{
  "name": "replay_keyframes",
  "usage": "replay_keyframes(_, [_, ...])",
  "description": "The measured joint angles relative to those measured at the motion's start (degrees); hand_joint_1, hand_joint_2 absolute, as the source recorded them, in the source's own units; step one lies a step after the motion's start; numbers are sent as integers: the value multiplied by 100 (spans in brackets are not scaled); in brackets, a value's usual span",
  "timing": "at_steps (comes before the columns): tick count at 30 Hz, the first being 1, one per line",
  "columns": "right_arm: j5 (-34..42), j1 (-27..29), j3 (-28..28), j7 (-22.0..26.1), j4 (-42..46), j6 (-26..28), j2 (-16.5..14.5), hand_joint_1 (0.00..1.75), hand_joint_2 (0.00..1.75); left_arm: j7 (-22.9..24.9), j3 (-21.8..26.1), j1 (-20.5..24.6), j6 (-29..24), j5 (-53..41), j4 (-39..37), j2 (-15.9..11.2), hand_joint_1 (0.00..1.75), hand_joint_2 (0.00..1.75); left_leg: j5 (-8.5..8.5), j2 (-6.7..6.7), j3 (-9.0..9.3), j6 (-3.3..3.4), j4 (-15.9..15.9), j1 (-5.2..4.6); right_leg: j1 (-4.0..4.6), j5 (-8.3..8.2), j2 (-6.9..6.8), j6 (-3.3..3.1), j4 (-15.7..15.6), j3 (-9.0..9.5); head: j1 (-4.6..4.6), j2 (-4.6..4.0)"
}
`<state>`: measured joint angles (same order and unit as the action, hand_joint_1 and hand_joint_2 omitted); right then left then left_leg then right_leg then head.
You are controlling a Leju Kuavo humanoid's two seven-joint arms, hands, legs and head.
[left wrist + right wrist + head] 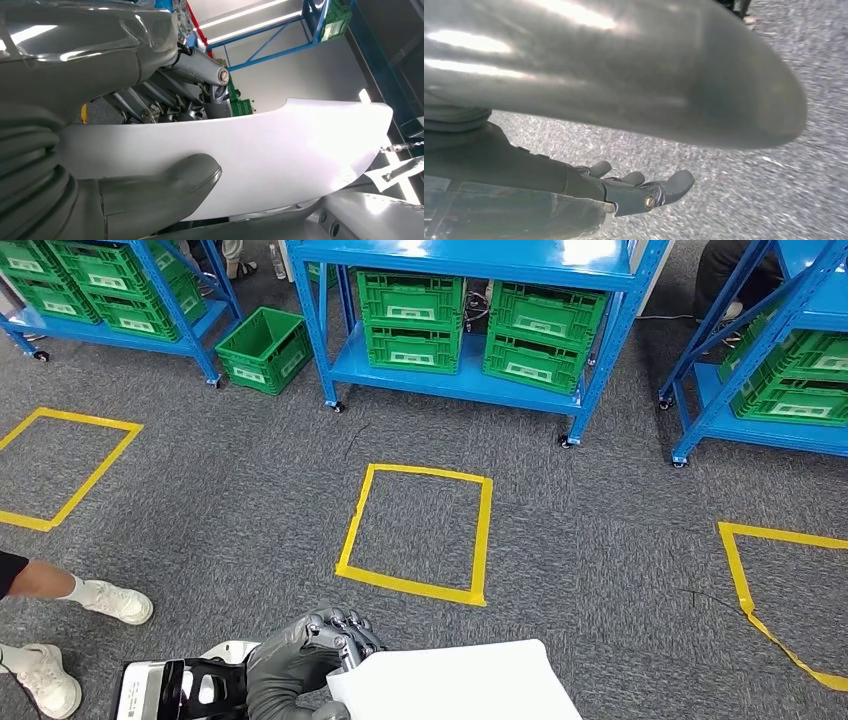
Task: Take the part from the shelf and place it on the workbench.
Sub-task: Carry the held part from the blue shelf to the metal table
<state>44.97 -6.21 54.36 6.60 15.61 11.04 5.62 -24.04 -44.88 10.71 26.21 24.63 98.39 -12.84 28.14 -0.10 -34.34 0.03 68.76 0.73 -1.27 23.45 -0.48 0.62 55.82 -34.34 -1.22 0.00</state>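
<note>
Below the yellow tape square (415,533): our left hand (305,660) grips the white curved rigid-looking panel (460,685) by its edge; we judge it light, smooth, slippery. Right hand (639,187) spread, holding nothing.

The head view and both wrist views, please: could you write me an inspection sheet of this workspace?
Surface: grey carpet floor with yellow tape squares; workbench nothing seen.
Job's things: white part gripped by the left hand.
Clutter: loose green crate on the floor.
Hands: right hand holds nothing, fingers extended over the carpet.
Cables: wires behind the crates on the middle shelf; a thin dark wire on the carpet near the right tape square.
Surroundings: blue shelves holding green crates; a person's white shoes at left.
</note>
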Motion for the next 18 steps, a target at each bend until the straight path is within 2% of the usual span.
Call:
replay_keyframes(1, [-1,-6,0,1,0,-3,-1,0,0,1,0,14,0,1,4,4,175,175,41,-6,387,36,-492,-9,11,-57,5,27,13,-55,1,0])
replay_keyframes(2, [-1,-14,-1,4,0,-6,-1,0,0,1,0,30,0,6,12,7,175,175,134,-11,698,74,-912,-25,19,-118,8,61,12,-85,5,0])
replay_keyframes(3, [-2,-27,-5,8,-1,-8,1,0,0,1,-1,46,2,12,21,10,175,175,227,-17,886,118,-1212,-46,21,-182,10,103,-2,-99,7,0])
replay_keyframes(4, [-2,-42,-14,13,-1,-10,4,0,0,3,-4,66,5,18,28,11,175,175,259,-18,941,160,-1363,-73,21,-249,9,149,-23,-112,10,0])
replay_keyframes(5, [-2,-56,-25,16,-1,-14,13,0,0,9,-9,87,9,22,32,12,175,175,206,-11,895,211,-1391,-81,12,-307,8,187,-44,-129,14,0])
replay_keyframes(6, [-2,-68,-38,17,-1,-18,24,0,0,20,-15,113,14,23,33,17,175,175,126,2,826,266,-1412,-83,3,-289,12,199,-24,-169,12,0])
replay_keyframes(7, [-1,-74,-50,17,-1,-24,32,0,0,32,-21,139,16,25,32,27,175,175,39,16,755,323,-1432,-80,-1,-169,17,179,72,-234,24,0])
replay_keyframes(8, [-1,-79,-61,17,-1,-28,41,0,0,43,-28,158,17,25,32,40,175,175,-59,29,665,367,-1450,-74,-3,57,22,136,280,-324,36,0])
replay_keyframes(9, [-1,-84,-69,17,0,-30,48,0,0,51,-34,172,17,25,31,54,175,175,-150,35,559,394,-1448,-82,-6,351,25,87,604,-435,45,0])
replay_keyframes(10, [0,-89,-76,17,0,-31,56,0,0,56,-41,178,17,25,31,64,175,175,-245,35,447,410,-1442,-94,-7,622,26,66,1009,-539,56,0])
replay_keyframes(11, [-1,-92,-80,17,-1,-31,67,0,0,61,-50,179,17,24,30,70,175,175,-342,37,330,411,-1434,-105,-8,790,26,85,1406,-608,56,0])
replay_keyframes(12, [-1,-93,-82,17,-1,-31,78,0,0,64,-58,180,17,25,29,73,175,175,-438,38,208,409,-1423,-114,-9,823,27,142,1695,-615,55,0])
replay_keyframes(13, [-1,-93,-84,17,-2,-31,87,0,0,66,-67,181,17,25,29,74,175,175,-529,40,88,401,-1409,-120,-10,744,27,218,1813,-529,55,0])
replay_keyframes(14, [-1,-94,-85,17,-2,-31,94,0,0,68,-74,183,17,25,29,73,175,175,-613,40,-36,388,-1391,-123,-11,609,27,287,1703,-335,55,0])
replay_keyframes(15, [-1,-100,-87,17,-2,-33,100,0,0,69,-81,188,17,25,29,74,175,175,-685,40,-147,369,-1362,-125,-11,512,27,321,1382,-37,55,0])
replay_keyframes(16, [-4,-110,-88,16,-1,-40,106,0,0,69,-86,195,20,25,30,75,175,175,-743,38,-249,344,-1321,-133,0,531,26,304,895,344,56,0])
replay_keyframes(17, [-9,-123,-90,15,-1,-54,111,0,0,71,-90,205,23,26,31,75,175,175,-795,40,-328,313,-1280,-140,12,625,24,252,427,662,50,0])
replay_keyframes(18, [-18,-132,-91,13,0,-73,114,0,0,77,-94,214,28,28,32,76,175,175,-843,45,-378,278,-1252,-144,29,736,24,186,75,879,47,0])
